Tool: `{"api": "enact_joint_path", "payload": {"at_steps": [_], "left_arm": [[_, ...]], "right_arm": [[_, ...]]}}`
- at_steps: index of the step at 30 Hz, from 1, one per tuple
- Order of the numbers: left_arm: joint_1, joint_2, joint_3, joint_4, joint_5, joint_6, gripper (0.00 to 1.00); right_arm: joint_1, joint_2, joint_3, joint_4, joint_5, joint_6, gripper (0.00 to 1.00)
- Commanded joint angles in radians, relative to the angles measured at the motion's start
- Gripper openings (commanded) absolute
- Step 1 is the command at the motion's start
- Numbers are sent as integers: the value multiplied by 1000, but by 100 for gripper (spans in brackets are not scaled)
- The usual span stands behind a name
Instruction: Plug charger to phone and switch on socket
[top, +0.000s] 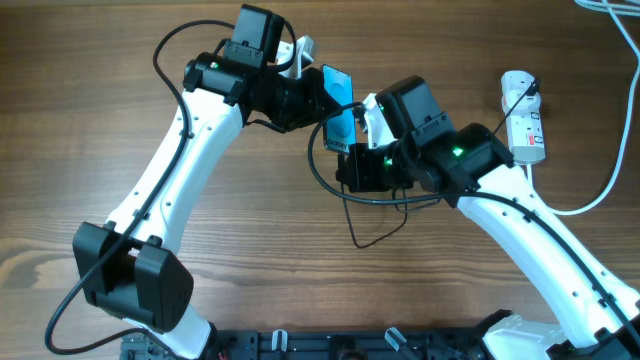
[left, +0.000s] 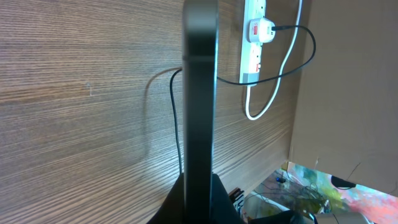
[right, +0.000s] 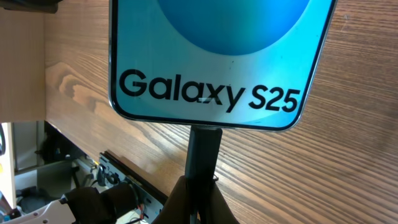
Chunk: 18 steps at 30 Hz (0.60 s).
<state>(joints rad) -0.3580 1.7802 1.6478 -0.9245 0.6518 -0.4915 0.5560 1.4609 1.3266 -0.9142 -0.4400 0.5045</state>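
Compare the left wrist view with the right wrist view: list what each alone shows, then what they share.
Left wrist only: the socket with the charger plugged into it. Right wrist only: the "Galaxy S25" lettering and the connector meeting the phone's short edge. Shared: the phone, edge-on versus face-on, and the wooden table.

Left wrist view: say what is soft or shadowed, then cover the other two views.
Left wrist: the phone is edge-on, dark and soft near the lens; the table grain is crisp; the charger casts a faint shadow. Right wrist: lettering sharp. Overhead: even light, soft shadows.
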Motion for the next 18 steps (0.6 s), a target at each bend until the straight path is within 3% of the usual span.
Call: {"api": "enact_joint_path", "payload": {"at_steps": [1,10,16,18], "left_arm": [[-18,-28,5,-16,62,13,4],[-18,-28,5,-24,62,13,4],[-9,-28,5,-19,61,12,4],[3,-28,5,-16,61,11,4]], "right_arm": [[1,13,9,48,23,-4,4],[0,13,11,76,48,-6,4],[0,13,11,35,47,-11,25],[0,13,11,13,17,-40,37]]}}
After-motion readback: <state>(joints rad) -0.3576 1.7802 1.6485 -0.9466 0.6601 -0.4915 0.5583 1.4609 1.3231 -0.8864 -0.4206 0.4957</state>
